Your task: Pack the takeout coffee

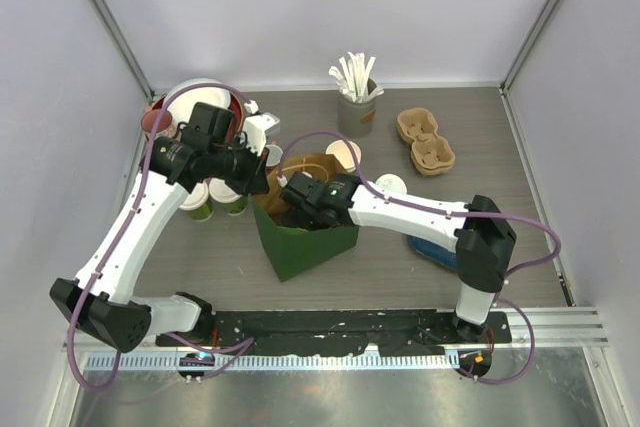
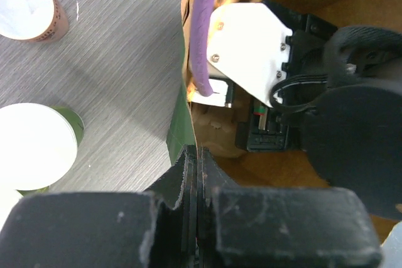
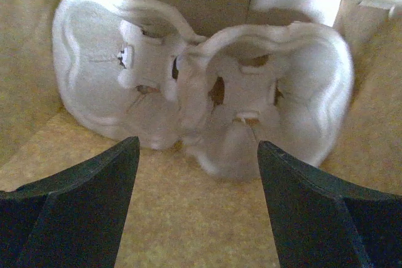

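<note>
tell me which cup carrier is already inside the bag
The carrier lying on the floor of the bag, before the open right gripper; the other carrier sits out on the table.

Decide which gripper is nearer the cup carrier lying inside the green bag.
Right. The right gripper hangs open inside the bag, directly over the cup carrier. The left gripper is shut on the bag's rim, up at the opening.

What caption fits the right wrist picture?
Open jaws hover over a pale cup carrier lying inside the paper bag.

no legible text or labels
</note>
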